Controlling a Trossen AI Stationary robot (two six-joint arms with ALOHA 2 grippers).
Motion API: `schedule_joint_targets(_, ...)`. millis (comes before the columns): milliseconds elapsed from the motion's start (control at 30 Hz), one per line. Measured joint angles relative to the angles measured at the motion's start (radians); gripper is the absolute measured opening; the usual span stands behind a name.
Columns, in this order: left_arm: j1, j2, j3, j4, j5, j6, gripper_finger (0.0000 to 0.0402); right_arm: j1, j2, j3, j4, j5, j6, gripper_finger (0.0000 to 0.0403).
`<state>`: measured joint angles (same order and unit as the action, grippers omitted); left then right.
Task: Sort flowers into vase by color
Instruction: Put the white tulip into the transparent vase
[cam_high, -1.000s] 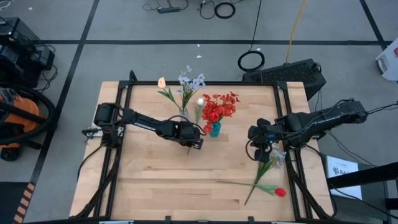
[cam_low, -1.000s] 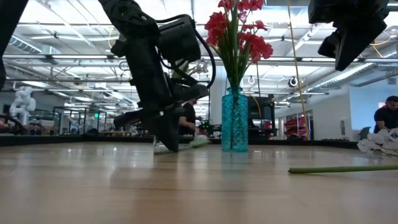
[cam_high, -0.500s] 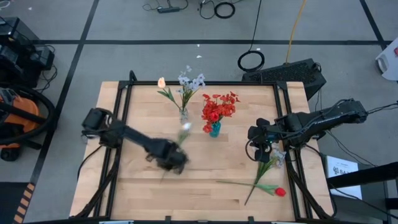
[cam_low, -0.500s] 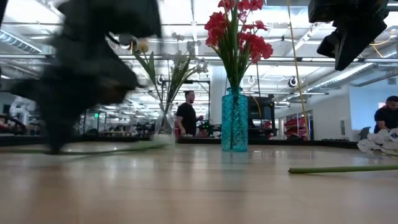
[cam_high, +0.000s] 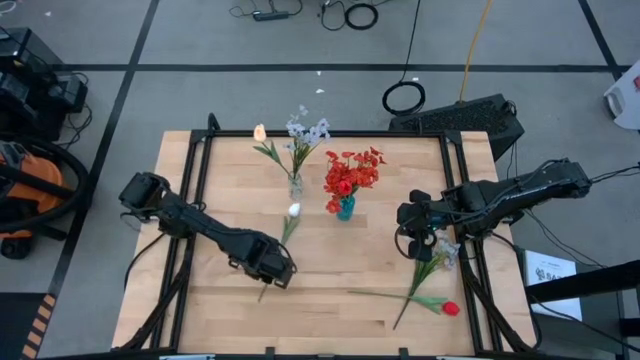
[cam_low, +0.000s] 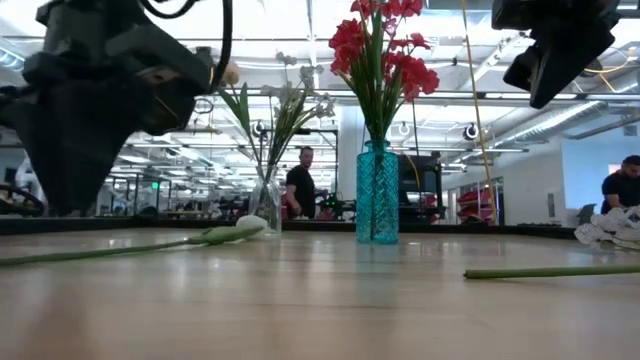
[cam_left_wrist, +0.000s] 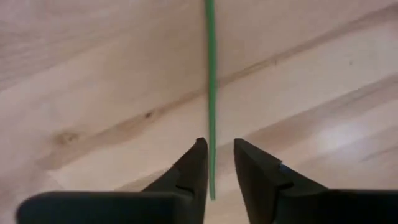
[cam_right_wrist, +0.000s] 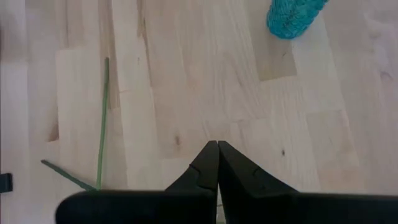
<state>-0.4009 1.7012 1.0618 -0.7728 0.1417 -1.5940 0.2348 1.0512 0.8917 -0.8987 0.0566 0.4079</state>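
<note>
A cream tulip (cam_high: 294, 210) lies flat on the table; its green stem (cam_left_wrist: 211, 81) runs toward the near edge. My left gripper (cam_high: 270, 272) hovers over the stem's free end, open by a narrow gap, one finger on each side of the stem (cam_low: 110, 248). My right gripper (cam_high: 416, 228) is shut and hangs above the table at the right (cam_right_wrist: 217, 149). The clear vase (cam_high: 296, 184) holds lavender-white sprays and a peach tulip (cam_high: 260, 132). The teal vase (cam_high: 345, 209) holds red blossoms (cam_high: 351, 172).
A red bud (cam_high: 450, 309) on a long stem (cam_high: 395, 297) lies near the table's near right corner. A lavender-white spray (cam_high: 441, 254) lies beside it, under the right arm. Bare wood spans the table's near left and middle. A person stands in the room beyond (cam_low: 300, 185).
My left gripper has swept from beside the two vases toward the table's near-left and risen a little. The cream tulip went with it: its blossom, earlier low between the vases, now rests on the table in front of the clear vase, stem flat.
</note>
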Motion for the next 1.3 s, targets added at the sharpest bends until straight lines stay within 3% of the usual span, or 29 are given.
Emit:
schedule_joint_targets(267,0.028,0.000,0.000,-0.008,-0.041,0.011,0.0135,0.000,0.000,0.000,0.013,0.000,-0.011,0.0000)
schedule_joint_targets(400,0.081,0.000,0.000,-0.038,-0.126,0.020,0.0136,0.000,0.000,0.000,0.012,0.000,-0.025,0.0000)
schedule_joint_targets(767,0.263,-0.001,0.002,0.033,-0.155,0.251,0.0136,0.000,0.000,0.000,0.012,-0.001,-0.031,0.0000)
schedule_joint_targets(1033,0.296,0.021,0.001,0.036,-0.156,0.300,0.0136,0.001,0.000,0.000,0.012,-0.002,-0.031,0.0000)
schedule_joint_targets(1300,0.287,0.138,0.005,0.117,-0.120,0.312,0.0136,0.001,0.000,0.000,0.014,-0.002,-0.028,0.0000)
